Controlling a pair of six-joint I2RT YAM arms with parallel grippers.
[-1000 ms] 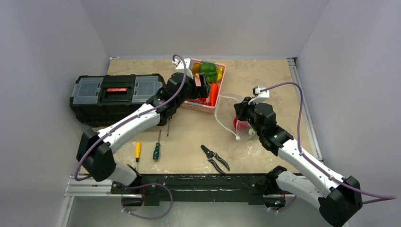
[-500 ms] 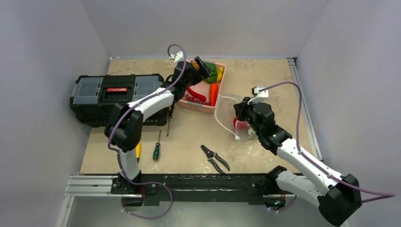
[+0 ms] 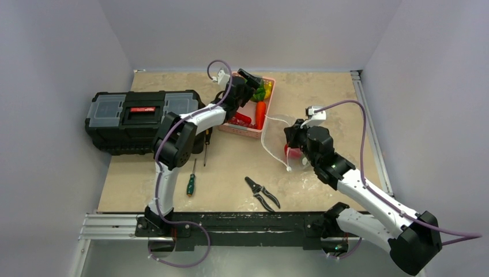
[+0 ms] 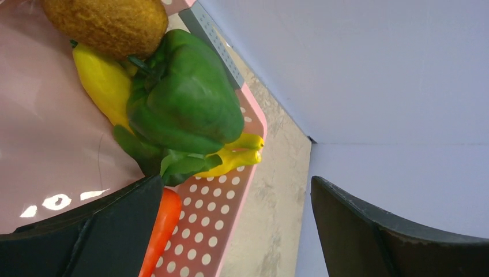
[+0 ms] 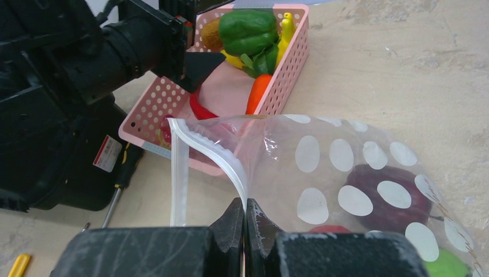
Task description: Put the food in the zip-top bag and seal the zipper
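Nearest the arm bases, a pair of hand cutters (image 3: 262,193) and a green-handled screwdriver (image 3: 190,184) lie loose on the table (image 3: 236,161), well apart from the work. Beyond them on the right, the right gripper (image 5: 245,222) is closed fully on the zipper (image 5: 213,153), pinching one lip of the zip-top bag (image 5: 346,167). This hold appears intended to lift that lip so that the mouth stands open and faces the pink basket (image 5: 288,63) just beside it. The bag lies on the table and already contains a maroon round fruit (image 5: 392,196), a green round fruit (image 5: 447,265) and a red fruit (image 3: 293,152), the last partly hidden behind the gripper. On the left, a black toolbox (image 3: 138,115) sits partly under the left arm. Farther back, the basket holds the remaining food: an orange carrot (image 4: 164,222), a green pepper (image 4: 184,98) lying over a yellow banana (image 4: 230,158), and a brown fuzzy fruit (image 4: 106,23). At the far end of the basket, the left gripper (image 4: 236,228) hangs above these items with its jaws spread wide and nothing between them. The pepper lies directly ahead of the open jaws, so it is the probable next pick. The zipper is unsealed, and the task is judged roughly half complete.
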